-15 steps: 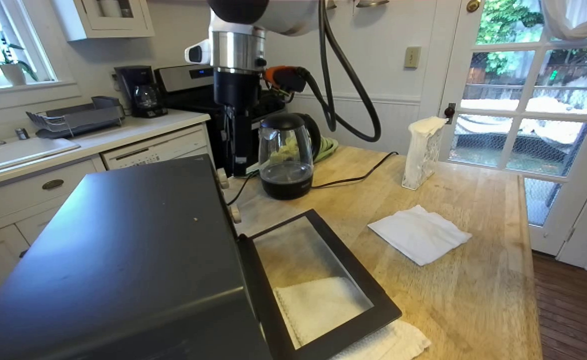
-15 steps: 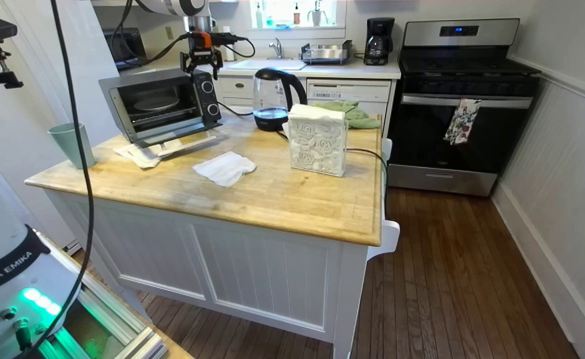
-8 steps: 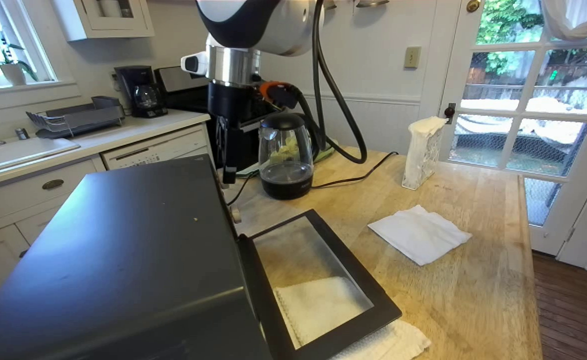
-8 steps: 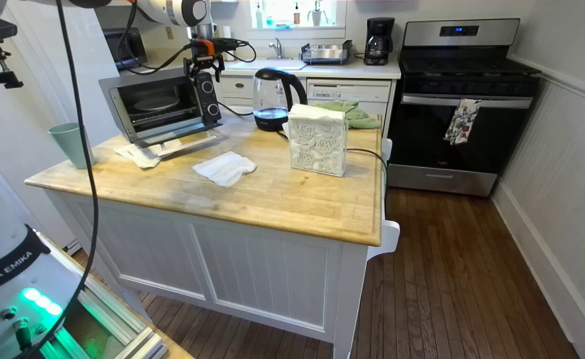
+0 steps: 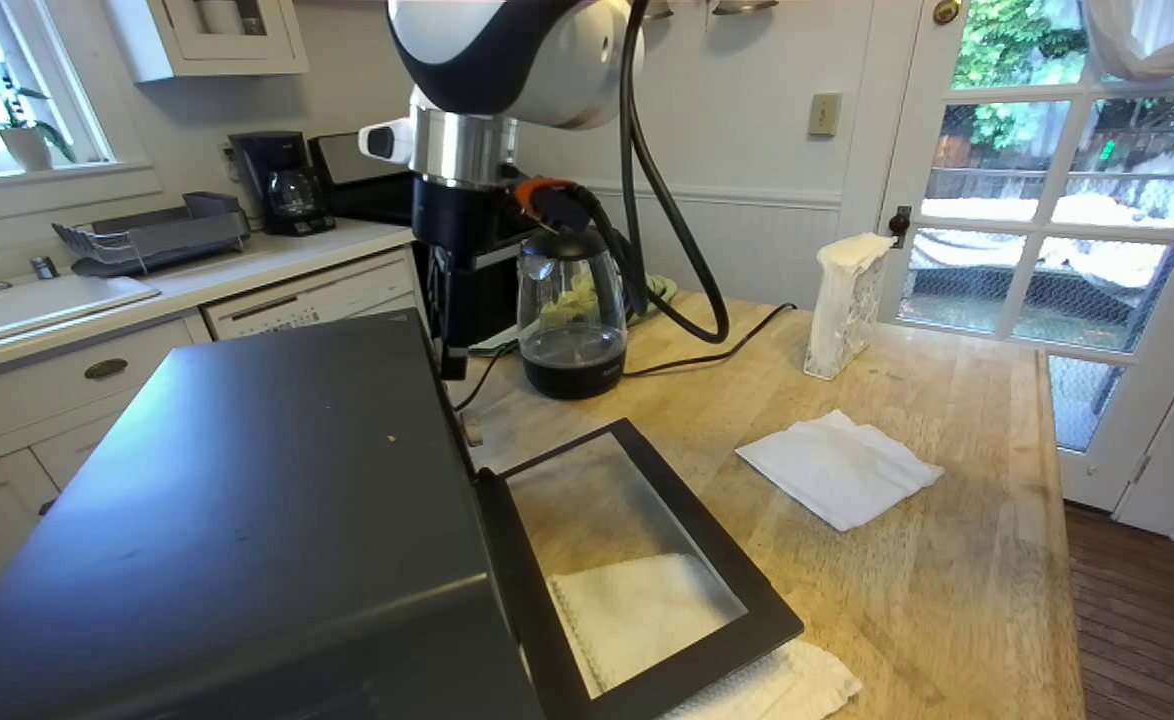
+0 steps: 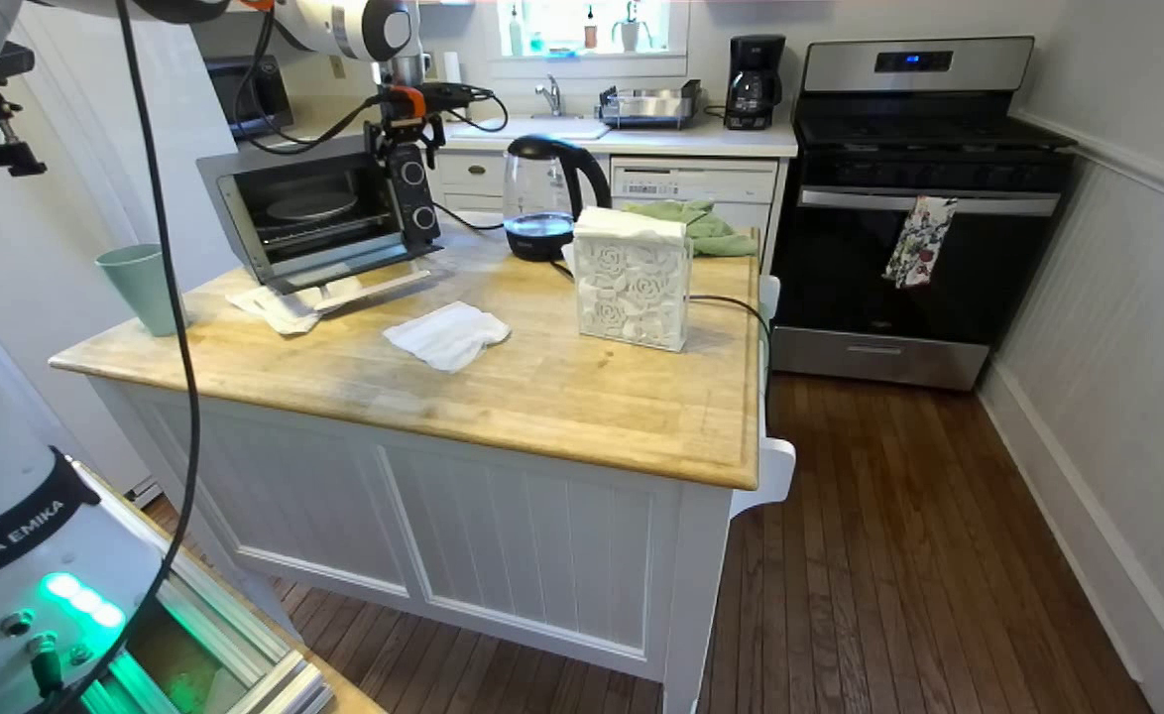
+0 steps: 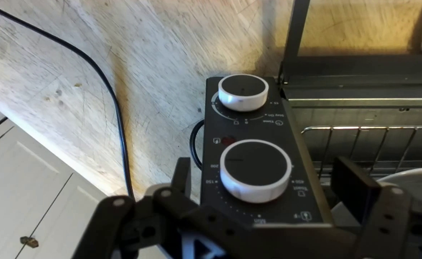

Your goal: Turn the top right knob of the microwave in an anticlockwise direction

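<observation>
- The turn does not look done yet. The top right knob (image 7: 256, 169) has nothing squeezing it, so I think all the twisting is left to do.
- Getting there looks almost done. In the wrist view the knob shows between the 2 fingers (image 7: 354, 187) of the pincer (image 7: 263, 176), with a gap on each side.
- The pincer is spread wide and holds nothing.
- Left to do, I think: get the fingers around the knob, squeeze, twist it anticlockwise, let go. I cannot tell if they reach far enough around it.
- The microwave (image 5: 247, 480) is just beside the pincer. Its door (image 5: 627, 520) is folded down, lower than the pincer.
- The lower knob (image 7: 243, 92) is farther from the pincer, nearer the worktop (image 5: 967, 580).
- The arm (image 5: 517, 70) comes from above, and the pincer hangs about straight down from it, in front of the knob panel (image 7: 254, 131).
- 1 finger is off toward the inside of the microwave, and the other is past the outer edge of the knob panel.
- Because the pincer points down and not right at the knob, a plain twist may not turn it well.
- The kettle (image 5: 572, 340) is near the pincer, on the side away from the microwave, so a big swing could bump it.
</observation>
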Motion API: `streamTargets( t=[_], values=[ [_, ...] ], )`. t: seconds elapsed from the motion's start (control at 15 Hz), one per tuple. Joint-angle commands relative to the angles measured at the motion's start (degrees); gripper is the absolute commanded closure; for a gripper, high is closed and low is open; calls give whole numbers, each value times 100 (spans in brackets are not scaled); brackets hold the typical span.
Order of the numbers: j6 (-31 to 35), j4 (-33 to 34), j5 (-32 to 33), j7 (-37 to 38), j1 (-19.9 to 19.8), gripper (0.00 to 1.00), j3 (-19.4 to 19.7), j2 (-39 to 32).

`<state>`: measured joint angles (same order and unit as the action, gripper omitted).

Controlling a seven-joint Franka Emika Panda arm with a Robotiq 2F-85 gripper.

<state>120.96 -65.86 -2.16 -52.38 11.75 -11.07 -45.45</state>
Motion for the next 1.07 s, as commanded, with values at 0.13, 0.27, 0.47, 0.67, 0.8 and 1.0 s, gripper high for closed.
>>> streamTargets(
  t=[0.13,0.27,0.47,0.67,0.8,1.0],
  values=[
    [-353,43,-160,25,-57,0,-106,-32],
    [-492,41,-137,83,-46,0,-79,-16],
    [-683,20,-185,84,-54,0,-120,39],
    [-623,-21,-219,35,-59,0,-160,107],
    [-588,-51,-241,7,-69,0,-190,155],
    [-604,-102,-254,0,-75,0,-220,247]
  ],
)
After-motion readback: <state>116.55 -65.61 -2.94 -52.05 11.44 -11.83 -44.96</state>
